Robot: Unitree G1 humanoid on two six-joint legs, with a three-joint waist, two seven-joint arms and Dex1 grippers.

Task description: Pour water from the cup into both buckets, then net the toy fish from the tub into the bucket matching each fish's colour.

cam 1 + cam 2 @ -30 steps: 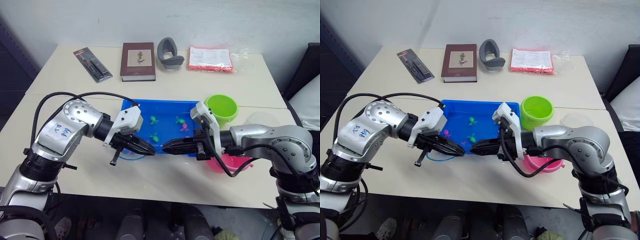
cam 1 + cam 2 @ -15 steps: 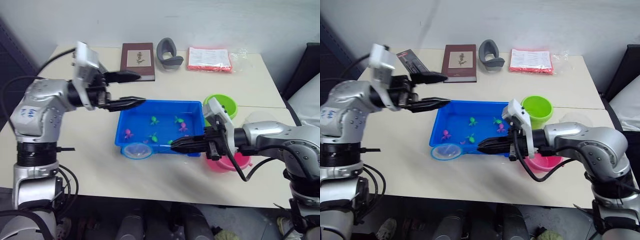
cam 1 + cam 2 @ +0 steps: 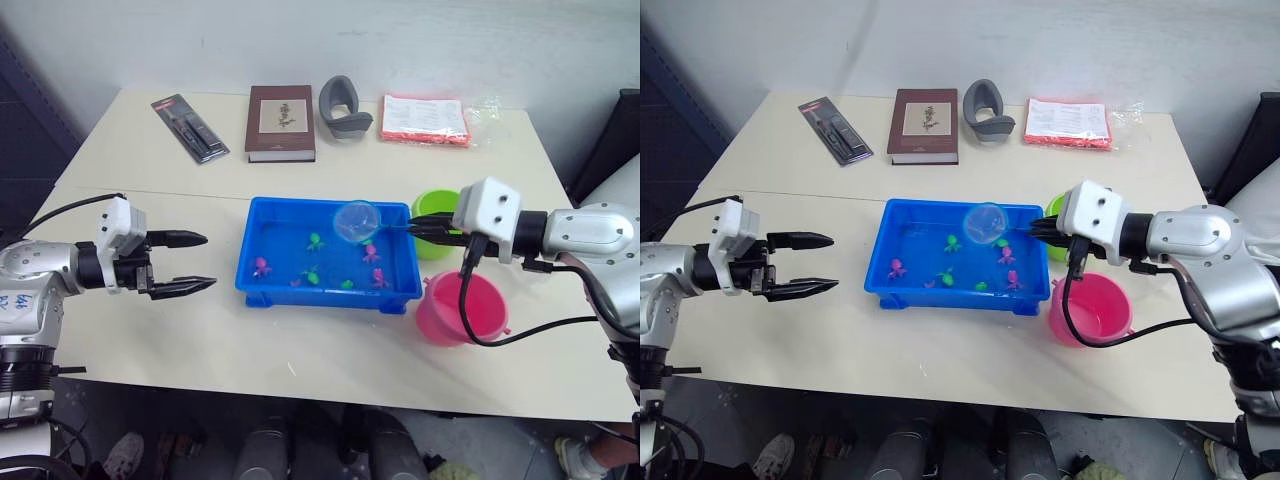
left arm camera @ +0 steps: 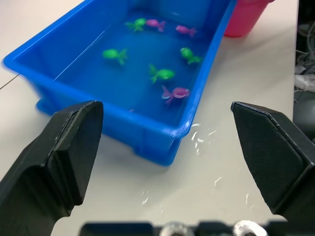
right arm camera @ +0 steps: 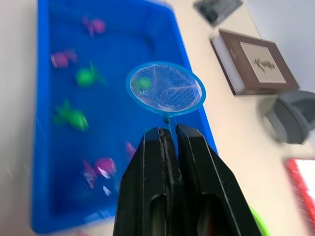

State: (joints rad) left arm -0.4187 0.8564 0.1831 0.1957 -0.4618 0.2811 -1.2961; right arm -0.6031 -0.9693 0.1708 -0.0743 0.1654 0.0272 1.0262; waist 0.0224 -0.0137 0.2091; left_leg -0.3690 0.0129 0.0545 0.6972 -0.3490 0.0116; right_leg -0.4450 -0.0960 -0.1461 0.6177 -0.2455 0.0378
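Note:
The blue tub [image 3: 300, 297] sits mid-table with water and several green and pink toy fish [image 3: 314, 240] in it. My right gripper [image 3: 414, 230] is shut on the thin handle of a small round blue net [image 3: 356, 220], which hangs over the tub's far right part. In the right wrist view a green fish shows through the net [image 5: 165, 89]; I cannot tell whether it lies in the mesh. The green bucket [image 3: 432, 205] stands behind that gripper, the pink bucket [image 3: 462, 308] in front of it. My left gripper [image 3: 208, 261] is open and empty, left of the tub. The cup is out of view.
Along the table's far edge lie a black packet [image 3: 187, 127], a brown book [image 3: 280, 122], a grey curved object [image 3: 343, 105] and a red-pink packet [image 3: 425, 118]. Water drops [image 4: 202, 140] dot the table by the tub's corner.
My left gripper opened, let go of the net and drew back to the left. My right gripper now carries the net, moved from the tub's front to above its far right.

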